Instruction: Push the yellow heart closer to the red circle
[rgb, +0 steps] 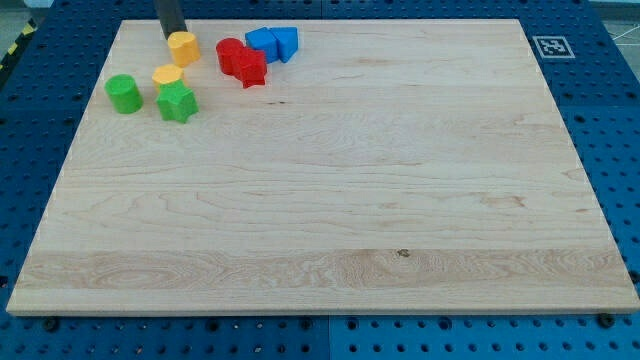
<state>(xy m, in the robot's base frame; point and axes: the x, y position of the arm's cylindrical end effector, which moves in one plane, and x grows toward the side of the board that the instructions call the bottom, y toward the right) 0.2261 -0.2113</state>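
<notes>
Now, take the red circle (229, 52) as your landmark; the yellow heart (183, 47) sits just to its view-left, near but apart from it, and my tip (171, 37) rests at the heart's upper-left edge, touching or all but touching it. You want the push to run toward the view's right and slightly down, straight through the heart's middle; if the tip stays high on the heart's edge, I judge the block may turn or slip past it. Keep the stroke short and slow; the red star (248, 68) lies against the circle's lower right, the blue blocks (272, 43) stand just beyond the circle to the view's right, and a hard shove could scatter them. A second yellow block (167, 74), the green star (177, 101) and the green circle (123, 93) lie below-left of the red circle, off your line. No pincer is fitted; there is only a bare rod, so nothing is spread, pressed or pinched.
</notes>
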